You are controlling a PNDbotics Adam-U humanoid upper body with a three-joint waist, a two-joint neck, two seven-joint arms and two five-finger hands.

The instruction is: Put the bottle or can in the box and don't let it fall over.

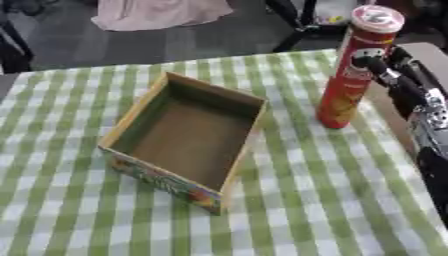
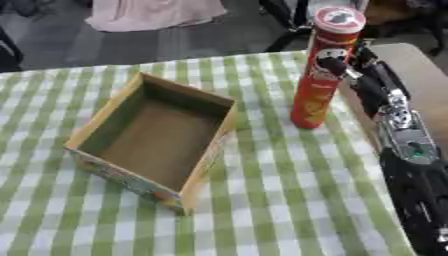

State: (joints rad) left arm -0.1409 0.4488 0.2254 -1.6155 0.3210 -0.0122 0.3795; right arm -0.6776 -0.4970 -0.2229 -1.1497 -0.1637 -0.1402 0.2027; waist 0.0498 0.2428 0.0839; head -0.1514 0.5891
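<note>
One can point(image 1: 357, 70) at right hand point(image 2: 350, 70); one box point(image 1: 188, 137).

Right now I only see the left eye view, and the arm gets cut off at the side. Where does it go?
Observer: In the right eye view the right arm runs down to the lower right corner, along the cloth's edge.
Operator: Is there more table past the cloth?
Observer: Yes, bare tan table shows beside the right hand, whose fingers are at the red can.
Operator: Is the other hand there?
Observer: No, the left hand shows in neither view.
</note>
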